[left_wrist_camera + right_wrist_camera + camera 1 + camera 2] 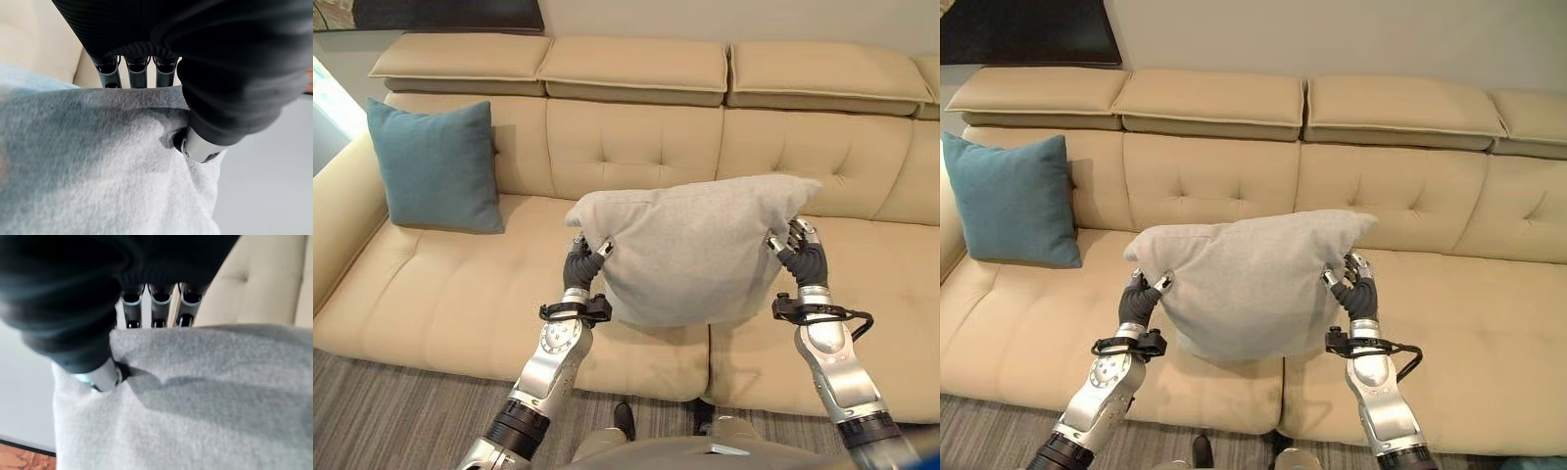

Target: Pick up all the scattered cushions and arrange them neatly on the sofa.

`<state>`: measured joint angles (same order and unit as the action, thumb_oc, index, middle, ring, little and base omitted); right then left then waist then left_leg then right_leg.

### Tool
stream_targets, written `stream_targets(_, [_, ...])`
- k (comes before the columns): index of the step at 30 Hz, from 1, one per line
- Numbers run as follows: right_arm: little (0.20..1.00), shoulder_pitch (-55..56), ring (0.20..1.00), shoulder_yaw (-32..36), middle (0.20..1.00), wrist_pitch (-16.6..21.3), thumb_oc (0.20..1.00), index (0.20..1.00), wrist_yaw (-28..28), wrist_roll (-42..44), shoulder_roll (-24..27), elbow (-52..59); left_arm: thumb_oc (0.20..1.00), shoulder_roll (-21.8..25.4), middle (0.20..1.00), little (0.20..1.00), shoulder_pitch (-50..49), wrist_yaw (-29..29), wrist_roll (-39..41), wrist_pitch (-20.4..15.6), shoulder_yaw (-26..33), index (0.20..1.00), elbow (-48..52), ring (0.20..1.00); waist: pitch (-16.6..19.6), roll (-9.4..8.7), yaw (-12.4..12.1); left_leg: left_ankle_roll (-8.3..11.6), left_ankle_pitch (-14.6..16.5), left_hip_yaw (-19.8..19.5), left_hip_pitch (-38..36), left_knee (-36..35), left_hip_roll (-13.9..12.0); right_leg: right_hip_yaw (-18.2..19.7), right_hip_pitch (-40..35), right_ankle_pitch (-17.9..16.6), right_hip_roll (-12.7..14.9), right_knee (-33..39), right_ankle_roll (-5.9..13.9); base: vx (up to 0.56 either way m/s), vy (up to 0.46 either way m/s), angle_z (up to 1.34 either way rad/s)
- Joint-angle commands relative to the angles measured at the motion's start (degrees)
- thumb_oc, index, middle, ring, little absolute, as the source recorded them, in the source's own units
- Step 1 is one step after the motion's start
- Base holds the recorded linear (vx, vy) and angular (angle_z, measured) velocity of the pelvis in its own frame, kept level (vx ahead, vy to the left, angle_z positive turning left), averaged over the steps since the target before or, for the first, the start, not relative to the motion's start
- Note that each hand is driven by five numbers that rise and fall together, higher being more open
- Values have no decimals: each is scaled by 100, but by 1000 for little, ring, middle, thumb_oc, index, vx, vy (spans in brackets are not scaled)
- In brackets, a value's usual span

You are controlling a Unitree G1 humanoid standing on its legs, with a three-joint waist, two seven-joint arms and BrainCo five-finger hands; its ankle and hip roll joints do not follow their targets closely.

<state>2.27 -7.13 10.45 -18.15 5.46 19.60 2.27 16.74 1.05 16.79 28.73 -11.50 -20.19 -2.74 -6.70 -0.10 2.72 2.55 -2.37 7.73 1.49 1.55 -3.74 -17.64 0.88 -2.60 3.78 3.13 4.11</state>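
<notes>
A grey cushion (690, 250) hangs in the air over the middle of the beige sofa (431, 294), held at its two upper corners. My left hand (582, 262) pinches the left corner, and in the left wrist view its thumb (198, 144) presses into the grey cloth (98, 171). My right hand (803, 257) grips the right corner the same way, its thumb (100, 374) dug into the grey cushion (195, 416). A teal cushion (435, 164) stands upright against the sofa's backrest at the far left.
The sofa's seat (1489, 333) to the right of the held cushion lies bare, as does the stretch between the two cushions. A grey striped carpet (372, 411) runs along the sofa's front edge.
</notes>
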Motion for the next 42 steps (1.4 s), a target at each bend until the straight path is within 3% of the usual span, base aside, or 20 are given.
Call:
stream_targets(1, [200,-447,200,-290,200,584,200,200,177,-5,42,625,200,-20,200,200,535,-400,-13,-511,-172,200,846,200,231,-160,10,73,853,-3,203,921,140,238,-17,300,191,-307,172,64,-19,35])
stream_targets(6, [200,-440,200,-288,200,568,200,200,164,65,109,564,200,-23,200,200,599,-307,-102,-481,-144,200,883,200,210,-184,-60,168,326,-221,595,443,-38,255,-201,425,122,-183,170,100,-1,5])
stream_targets(8, [200,-426,200,-279,200,541,200,200,166,94,110,515,200,-18,200,200,604,-316,-65,-508,-112,200,912,200,228,-134,-88,199,261,-286,548,296,-67,326,-248,476,95,-158,152,140,71,-3])
stream_targets(16, [200,-475,200,-249,200,467,200,200,179,6,139,440,200,37,200,200,555,-297,-157,-460,-81,200,900,200,361,-43,-108,160,292,-223,125,-107,12,431,-418,484,123,-67,188,123,89,-14])
stream_targets(22, [200,-957,200,-342,200,375,200,200,59,-247,99,325,200,128,200,200,810,-105,-419,-479,25,200,740,200,472,-34,-206,-8,443,-24,-204,-407,195,584,-460,404,280,-33,349,130,127,-15])
stream_targets(32, [200,-2175,200,-711,200,218,200,200,-460,-573,98,-290,200,-111,200,200,2237,425,-515,-471,-314,200,-363,200,443,66,-163,-60,424,76,-174,-655,285,611,-296,219,394,118,490,26,26,-5])
stream_targets(37, [200,-3531,200,-1078,200,168,200,200,-878,-662,264,-966,200,-181,200,200,3765,782,-523,-604,-642,200,-1271,200,150,127,-124,-4,228,12,356,-655,255,587,236,62,383,150,512,-133,-6,-1])
stream_targets(42, [200,-4415,200,-1282,200,100,200,200,-1135,-713,528,-1528,200,-160,200,200,4691,978,-400,-735,-806,200,-1940,200,-4,159,-85,68,21,-50,939,-655,234,559,821,-90,387,133,490,-127,0,4])
